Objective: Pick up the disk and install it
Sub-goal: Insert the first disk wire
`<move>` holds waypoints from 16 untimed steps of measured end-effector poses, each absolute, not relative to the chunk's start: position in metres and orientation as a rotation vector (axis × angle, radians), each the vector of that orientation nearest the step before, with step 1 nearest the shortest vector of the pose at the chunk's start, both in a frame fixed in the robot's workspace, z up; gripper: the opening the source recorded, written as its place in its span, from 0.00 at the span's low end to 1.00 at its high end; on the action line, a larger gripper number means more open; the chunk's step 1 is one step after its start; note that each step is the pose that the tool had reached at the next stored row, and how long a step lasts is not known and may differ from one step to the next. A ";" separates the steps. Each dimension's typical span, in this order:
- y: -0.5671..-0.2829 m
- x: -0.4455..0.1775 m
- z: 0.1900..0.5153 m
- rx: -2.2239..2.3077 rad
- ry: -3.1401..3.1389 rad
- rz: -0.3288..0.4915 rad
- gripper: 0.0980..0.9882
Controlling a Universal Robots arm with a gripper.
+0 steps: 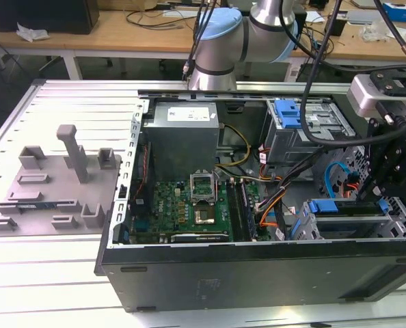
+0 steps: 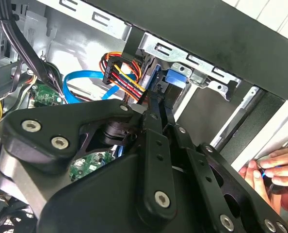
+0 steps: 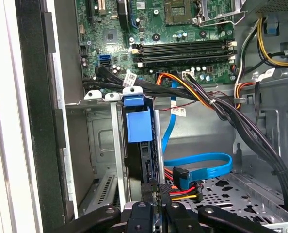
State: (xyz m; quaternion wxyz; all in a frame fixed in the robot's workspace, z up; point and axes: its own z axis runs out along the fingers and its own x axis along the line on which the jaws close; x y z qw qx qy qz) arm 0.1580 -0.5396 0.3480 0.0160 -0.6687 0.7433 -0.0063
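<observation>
Your pincer (image 3: 156, 206) is clamped on the disk (image 3: 143, 160), standing on edge in the drive cage (image 3: 98, 141). It looks stiff, fairly heavy and fragile. Hold its blue carrier edges, I'd judge.

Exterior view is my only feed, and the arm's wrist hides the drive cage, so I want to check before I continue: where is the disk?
Observer: In the first wrist view the disk stands on edge between the metal rails of the drive cage, in line with the gripper.
Operator: Any cables close to it?
Observer: A red, yellow and black power cable lies right beside the gripper.
Operator: Is anyone near the case?
Observer: Yes, the second wrist view shows a person's hand at the case's outer edge.
</observation>
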 end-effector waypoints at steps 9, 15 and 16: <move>-0.540 0.158 0.347 -2.080 2.312 -0.020 0.08; -0.540 0.158 0.346 -2.080 2.312 -0.020 0.08; -0.540 0.158 0.345 -2.080 2.312 -0.020 0.08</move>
